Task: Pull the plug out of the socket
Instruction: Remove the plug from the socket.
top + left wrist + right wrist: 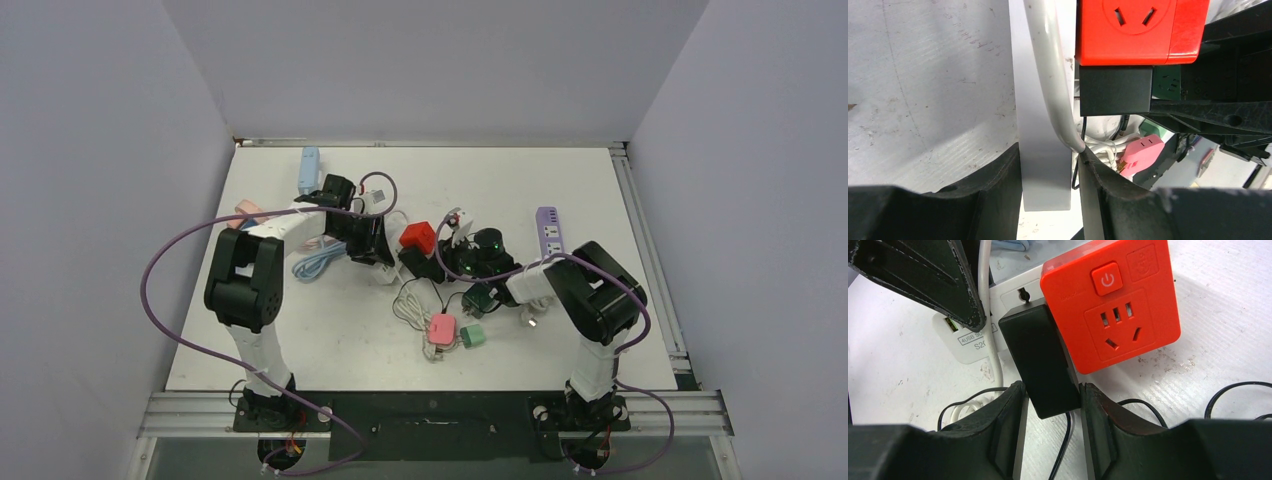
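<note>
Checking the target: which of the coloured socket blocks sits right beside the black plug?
The red cube, pressed against the black plug; the pink block and green block lie apart.

The white bench carries a light blue power strip at its far left and a purple power strip toward the right. A red socket cube sits mid-bench. A blue cable lies left of it. Nearer, a coiled white cable lies by a pink adapter, with a green adapter just beside it.
</note>
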Controlling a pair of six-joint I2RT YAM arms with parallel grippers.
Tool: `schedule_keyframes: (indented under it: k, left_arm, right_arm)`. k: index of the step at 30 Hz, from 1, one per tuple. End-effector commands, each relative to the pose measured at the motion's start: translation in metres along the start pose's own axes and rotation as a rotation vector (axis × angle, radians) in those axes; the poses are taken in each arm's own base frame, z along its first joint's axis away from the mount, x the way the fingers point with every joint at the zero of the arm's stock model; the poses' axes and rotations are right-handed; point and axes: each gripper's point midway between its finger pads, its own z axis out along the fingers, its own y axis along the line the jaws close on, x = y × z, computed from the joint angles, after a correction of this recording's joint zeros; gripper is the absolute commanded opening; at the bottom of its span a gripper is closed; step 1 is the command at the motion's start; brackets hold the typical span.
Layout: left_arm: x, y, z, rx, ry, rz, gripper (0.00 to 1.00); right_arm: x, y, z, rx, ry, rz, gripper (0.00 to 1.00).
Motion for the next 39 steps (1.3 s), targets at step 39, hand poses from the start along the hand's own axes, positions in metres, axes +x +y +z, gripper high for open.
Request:
schedule_keyframes:
  k: [39]
  left_arm:
    - [-0.027,-0.002,-0.026,0.05,-0.14,-0.054,0.0]
  right_arm:
    - [-0.029,0.018,0.004,-0.089,-0.101,-0.019,0.05]
